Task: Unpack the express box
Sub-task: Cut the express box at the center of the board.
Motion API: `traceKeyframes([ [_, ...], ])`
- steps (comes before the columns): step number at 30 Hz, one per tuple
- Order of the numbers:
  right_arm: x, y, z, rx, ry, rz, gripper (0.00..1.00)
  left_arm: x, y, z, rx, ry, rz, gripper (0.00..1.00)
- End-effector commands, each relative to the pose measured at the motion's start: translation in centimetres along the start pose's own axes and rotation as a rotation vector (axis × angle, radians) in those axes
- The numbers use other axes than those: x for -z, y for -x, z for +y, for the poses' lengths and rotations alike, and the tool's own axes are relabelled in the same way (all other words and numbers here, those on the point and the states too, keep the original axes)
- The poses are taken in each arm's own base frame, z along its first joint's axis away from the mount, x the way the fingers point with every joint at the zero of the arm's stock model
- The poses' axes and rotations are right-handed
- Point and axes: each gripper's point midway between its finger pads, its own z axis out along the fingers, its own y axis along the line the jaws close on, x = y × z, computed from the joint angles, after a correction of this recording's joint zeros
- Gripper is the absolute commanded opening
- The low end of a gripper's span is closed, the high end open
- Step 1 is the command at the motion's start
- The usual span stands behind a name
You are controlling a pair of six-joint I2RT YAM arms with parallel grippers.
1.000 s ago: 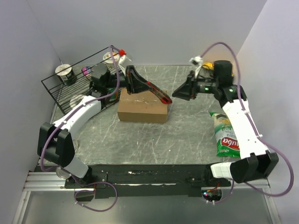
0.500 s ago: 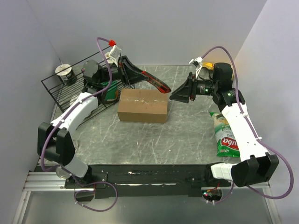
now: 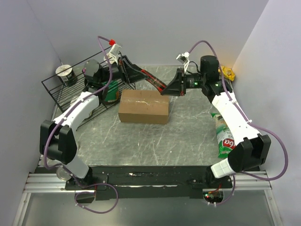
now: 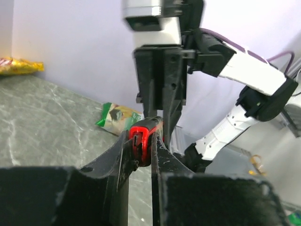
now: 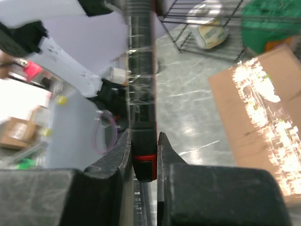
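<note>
The express box [image 3: 143,107], a plain brown carton with its flaps down, lies mid-table; its top also shows at the right of the right wrist view [image 5: 258,108]. Above its far edge a red and black utility knife [image 3: 153,82] hangs in the air between both arms. My left gripper [image 3: 140,75] is shut on the knife's red end [image 4: 142,137]. My right gripper [image 3: 165,89] is shut on the other, black end [image 5: 142,155]. In the left wrist view the right gripper [image 4: 160,94] faces me straight on.
A black wire rack [image 3: 70,89] with cups stands at the back left, a green can [image 3: 111,92] in it. A green snack bag [image 3: 226,136] lies at the right edge and a yellow packet [image 3: 228,72] at the back right corner.
The left arm lifted the knife off the box. The right arm swung left to meet it, opened, then shut on the knife's free end.
</note>
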Motion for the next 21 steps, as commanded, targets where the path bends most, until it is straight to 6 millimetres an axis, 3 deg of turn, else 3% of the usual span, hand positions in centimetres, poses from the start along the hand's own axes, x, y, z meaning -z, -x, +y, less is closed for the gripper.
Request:
traceKeyframes([
  [1, 0.6, 1.9, 0.7, 0.114, -0.071, -0.016, 0.0, -0.1, 1.7, -1.3, -0.151, -0.038, -0.008, 0.13],
  [2, 1.1, 1.8, 0.6, 0.129, -0.094, -0.011, 0.0, 0.2, 1.4, -1.2, -0.18, -0.034, 0.01, 0.41],
  [3, 2.3, 1.0, -0.1, 0.155, -0.134, 0.015, 0.0, 0.8, -0.1, -0.1, -0.126, 0.003, 0.063, 0.48],
  [4, 3.0, 1.3, 0.1, 0.201, -0.161, 0.024, 0.0, 1.8, -0.4, 1.4, -0.264, 0.039, 0.096, 0.52],
  [5, 3.8, 0.7, -0.3, 0.227, -0.208, 0.066, 0.0, 2.7, -0.7, 2.4, -0.282, 0.112, 0.128, 0.56],
  [6, 4.7, -1.3, -0.7, 0.306, -0.229, 0.164, 0.0, 4.0, -2.4, 3.2, -0.225, 0.178, 0.206, 0.59],
  [7, 5.7, -1.6, -1.3, 0.359, -0.295, 0.219, 0.0, 5.3, -2.8, 4.4, -0.38, 0.205, 0.262, 0.62],
  [8, 6.5, -2.2, -2.0, 0.459, -0.314, 0.278, 0.0, 6.1, -2.5, 4.2, -0.437, 0.24, 0.286, 0.68],
  [11, 8.3, -4.5, -3.1, 0.494, -0.394, 0.411, 0.0, 7.8, -2.4, 3.5, -0.597, 0.274, 0.365, 0.7],
  [15, 8.7, -5.5, -3.7, 0.526, -0.444, 0.497, 0.0, 6.9, -1.4, 2.6, -0.771, 0.276, 0.388, 0.73],
  [18, 8.0, -6.3, -4.1, 0.578, -0.466, 0.562, 0.0, 4.5, -2.0, 1.5, -0.851, 0.193, 0.41, 0.76],
  [21, 7.3, -6.4, -4.2, 0.571, -0.464, 0.568, 0.0, 1.9, -4.7, 0.2, -0.883, 0.05, 0.479, 0.78],
])
